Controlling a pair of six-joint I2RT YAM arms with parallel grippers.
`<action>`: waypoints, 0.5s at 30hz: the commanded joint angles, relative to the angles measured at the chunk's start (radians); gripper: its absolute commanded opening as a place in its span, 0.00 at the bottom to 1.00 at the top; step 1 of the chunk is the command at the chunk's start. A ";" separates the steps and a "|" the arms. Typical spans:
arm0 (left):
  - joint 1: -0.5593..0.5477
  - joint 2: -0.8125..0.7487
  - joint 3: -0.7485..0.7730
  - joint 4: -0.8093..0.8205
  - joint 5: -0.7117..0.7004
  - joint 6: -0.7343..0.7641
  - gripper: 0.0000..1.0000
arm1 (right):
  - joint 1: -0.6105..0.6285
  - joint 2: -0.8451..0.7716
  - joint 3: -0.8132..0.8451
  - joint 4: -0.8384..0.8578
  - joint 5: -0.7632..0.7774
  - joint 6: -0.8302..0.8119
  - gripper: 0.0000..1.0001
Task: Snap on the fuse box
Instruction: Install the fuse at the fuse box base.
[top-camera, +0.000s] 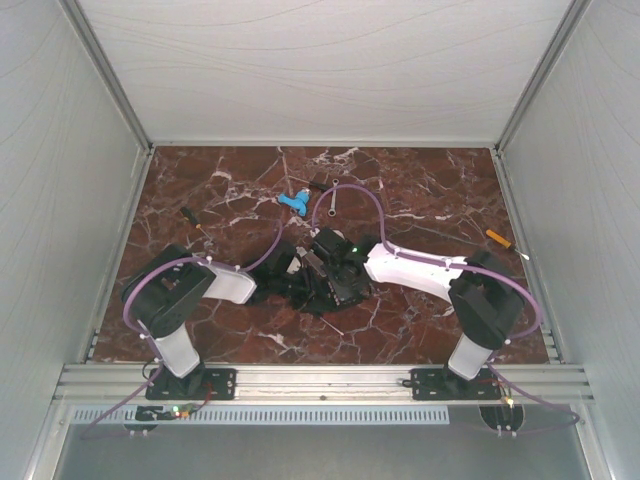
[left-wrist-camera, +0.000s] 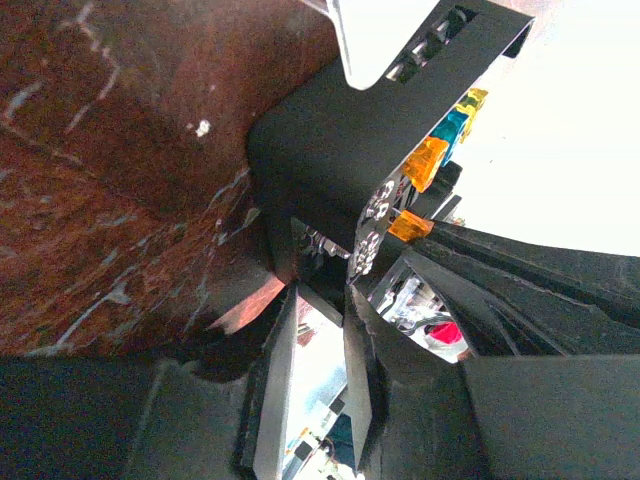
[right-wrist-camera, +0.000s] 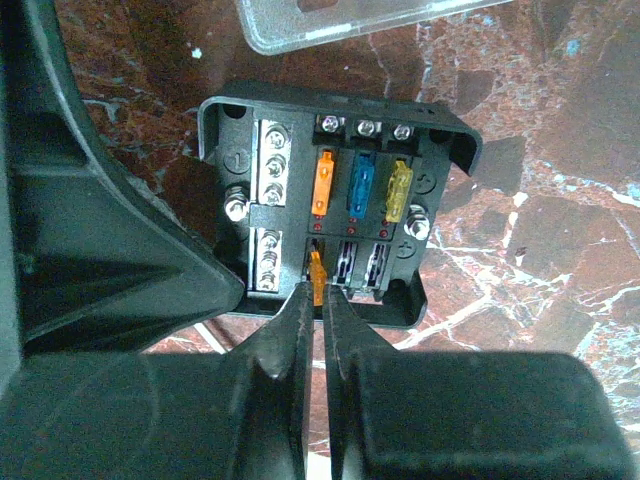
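The fuse box (right-wrist-camera: 300, 130) is a black square tray lying open on the marble, with orange, blue and yellow fuses in its upper row. Pinched in my right gripper (right-wrist-camera: 320, 290), an orange fuse (right-wrist-camera: 317, 270) stands at the lower left slot. My left gripper (left-wrist-camera: 320, 295) has its narrow jaws closed on the fuse box (left-wrist-camera: 320, 150) at one edge; one of its fingers (right-wrist-camera: 120, 250) shows against the box's left side. The clear lid (right-wrist-camera: 340, 20) lies apart, just beyond the box. From above, both grippers meet over the fuse box (top-camera: 335, 278) at the table's middle.
A blue plastic piece (top-camera: 293, 203) lies behind the box, and a black-handled screwdriver (top-camera: 192, 220) sits at the left. An orange-handled tool (top-camera: 498, 238) rests near the right wall. Purple cables (top-camera: 350, 190) loop over the table behind the arms.
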 joint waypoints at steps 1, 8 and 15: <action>-0.007 -0.016 0.007 0.019 -0.023 -0.007 0.24 | 0.016 0.032 0.014 0.006 0.005 0.006 0.00; -0.009 -0.015 0.008 0.019 -0.023 -0.008 0.24 | 0.022 0.079 0.034 0.020 0.011 0.020 0.00; -0.010 -0.014 0.007 0.025 -0.028 -0.015 0.24 | 0.021 0.095 0.023 -0.007 0.043 0.058 0.00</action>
